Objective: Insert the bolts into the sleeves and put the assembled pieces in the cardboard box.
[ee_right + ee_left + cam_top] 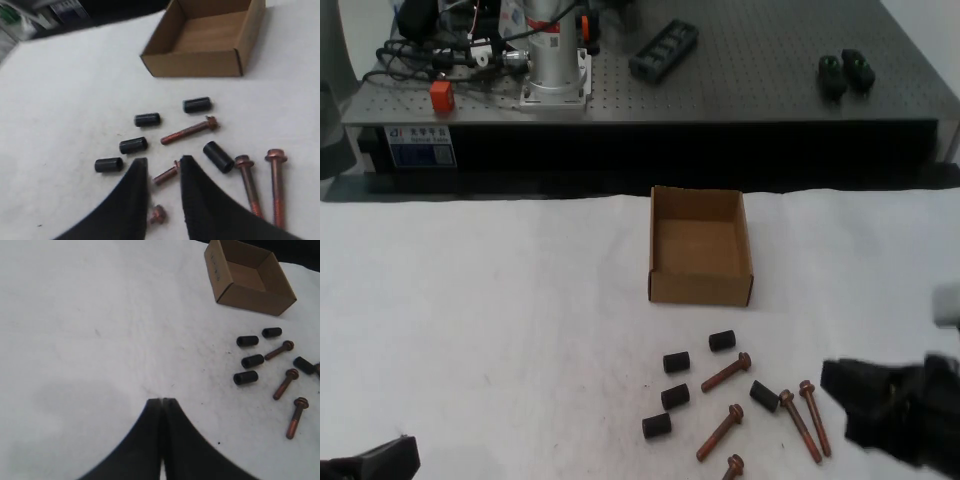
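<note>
Bench: white cloth-covered bench [470, 320], with every task part right of centre.
Box: the brown open-topped cardboard box [700, 288] stands empty at mid-bench, on the far side of the loose parts.
Sleeves: five short black cylindrical sleeves [133, 145] lie on their sides between the box and the near edge. None has a bolt in it.
Bolts: five copper-coloured flanged bolts [187, 131] lie scattered among and just right of the sleeves.
Right gripper: the right gripper [164, 161] hangs over the parts by the near edge, its fingers a narrow gap apart and holding nothing. One small bolt [166, 175] lies in line with that gap.
Left gripper: the left gripper [163, 400] has its fingers pressed together and empty, over bare cloth left of the sleeves.
Step in hand: probably the first bolt pick.
Doing it well: straddle the shank squarely and close at mid-length, so the bolt does not pivot. Keep the fingertips off the nearest sleeve [109, 164].
</note>
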`<action>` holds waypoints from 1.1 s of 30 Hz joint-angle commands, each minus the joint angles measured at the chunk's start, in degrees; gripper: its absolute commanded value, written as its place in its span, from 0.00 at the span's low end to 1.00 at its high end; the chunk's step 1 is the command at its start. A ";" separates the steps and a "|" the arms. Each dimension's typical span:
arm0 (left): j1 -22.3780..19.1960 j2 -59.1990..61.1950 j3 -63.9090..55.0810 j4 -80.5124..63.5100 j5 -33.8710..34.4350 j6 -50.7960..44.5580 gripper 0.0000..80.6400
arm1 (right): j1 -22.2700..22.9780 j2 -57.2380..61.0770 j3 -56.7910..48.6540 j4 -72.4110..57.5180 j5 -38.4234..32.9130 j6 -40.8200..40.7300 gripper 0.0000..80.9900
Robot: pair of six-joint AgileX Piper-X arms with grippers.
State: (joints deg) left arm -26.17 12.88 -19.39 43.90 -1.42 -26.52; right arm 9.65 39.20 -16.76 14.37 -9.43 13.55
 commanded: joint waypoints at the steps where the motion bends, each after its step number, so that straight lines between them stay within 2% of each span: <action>1: 0.16 -0.43 -0.28 -0.66 -0.02 -0.37 0.05 | -0.26 10.07 -8.45 10.25 5.84 -4.93 0.35; 3: 0.16 -0.43 -0.28 -0.66 0.29 -0.37 0.12 | -0.34 18.63 -14.01 15.29 8.55 -7.27 0.42; 8: 0.16 -0.43 -0.28 -0.66 0.50 -0.37 0.37 | -0.51 40.38 -26.97 23.83 9.43 -8.48 0.37; 11: 0.16 -0.43 -0.28 -0.66 0.52 -0.47 0.45 | -0.51 49.24 -32.50 27.14 10.18 -8.48 0.36; 17: 0.16 -0.43 -0.28 -0.66 0.52 -0.41 0.45 | -0.51 56.81 -36.40 27.91 10.17 -8.23 0.36; 23: 0.16 -0.43 -0.28 -0.66 0.52 -0.41 0.45 | -1.71 55.23 -36.39 30.87 11.14 -7.81 0.36; 29: 0.16 -0.43 -0.28 -0.66 0.52 -0.41 0.45 | -5.01 51.40 -36.25 31.95 12.31 -7.81 0.36; 33: 0.16 -0.43 -0.28 -0.66 0.52 -0.41 0.45 | -6.37 52.16 -36.25 32.15 9.79 -7.81 0.36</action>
State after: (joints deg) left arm -26.17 12.88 -19.39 43.90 -0.96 -26.52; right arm 6.08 92.02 -52.60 45.86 2.54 5.49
